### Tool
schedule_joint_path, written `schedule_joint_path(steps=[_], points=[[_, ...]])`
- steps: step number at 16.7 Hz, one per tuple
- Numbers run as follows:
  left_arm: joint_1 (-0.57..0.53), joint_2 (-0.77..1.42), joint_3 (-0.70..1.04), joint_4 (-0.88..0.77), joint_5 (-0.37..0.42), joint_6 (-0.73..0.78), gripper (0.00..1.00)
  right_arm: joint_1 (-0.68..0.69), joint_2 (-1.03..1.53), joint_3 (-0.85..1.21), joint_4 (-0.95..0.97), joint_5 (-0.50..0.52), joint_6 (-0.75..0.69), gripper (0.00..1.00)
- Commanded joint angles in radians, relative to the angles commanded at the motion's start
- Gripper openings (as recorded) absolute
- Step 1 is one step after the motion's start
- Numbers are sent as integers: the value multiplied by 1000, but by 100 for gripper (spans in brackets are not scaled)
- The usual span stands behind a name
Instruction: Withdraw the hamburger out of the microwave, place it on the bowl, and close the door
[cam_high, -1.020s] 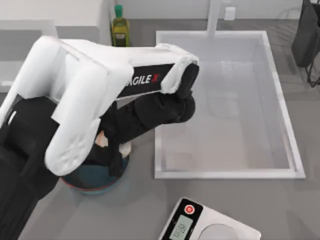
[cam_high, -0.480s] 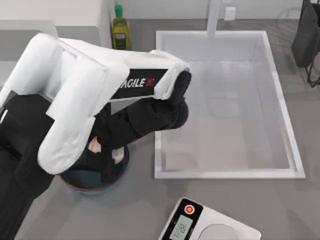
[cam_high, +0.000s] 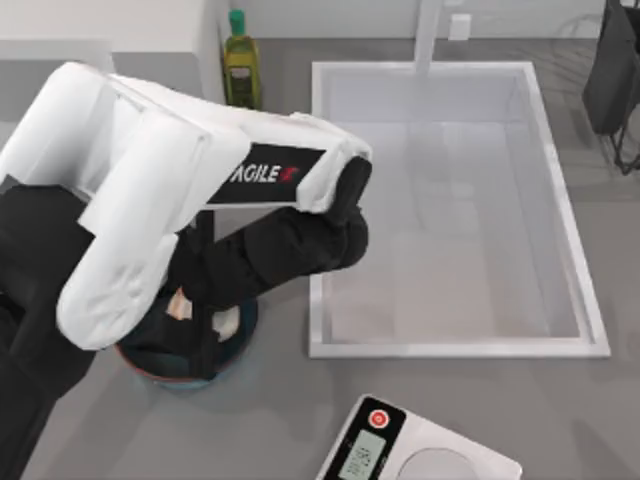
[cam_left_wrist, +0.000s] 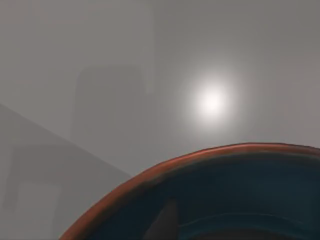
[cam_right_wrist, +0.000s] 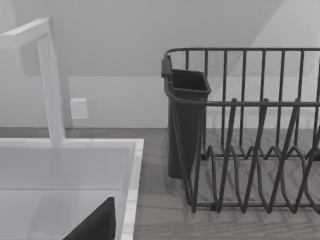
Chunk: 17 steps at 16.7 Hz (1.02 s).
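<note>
Bowl (cam_high: 240, 330) sits on the grey tabletop (cam_high: 270, 420) just left of the white sink (cam_high: 590, 300), near its front corner. Left arm (cam_high: 180, 200) reaches over the bowl, hiding most of it. Left pincer is down over the bowl; whether it is clenched or released cannot be told. Whitish and orange bits of the hamburger (cam_high: 226, 318) show inside the bowl. Left wrist view shows the bowl's brownish rim and teal interior close up.

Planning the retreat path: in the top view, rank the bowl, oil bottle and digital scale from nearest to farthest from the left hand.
Left hand is over the bowl.
1. Bowl, directly beneath.
2. Digital scale, bottom edge, rightward.
3. Oil bottle, top edge by the sink's corner.
</note>
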Motion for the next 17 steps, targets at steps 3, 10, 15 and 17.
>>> schedule_joint_path(steps=[3,10,15,17], points=[[0,0,0,0,0,0,8,0,0,0,0,0,0,100],[0,0,0,0,0,0,60,0,0,0,0,0,0,100],[0,0,0,0,0,0,98,0,0,0,0,0,0,100],[0,0,0,0,0,0,100,0,0,0,0,0,0,100]])
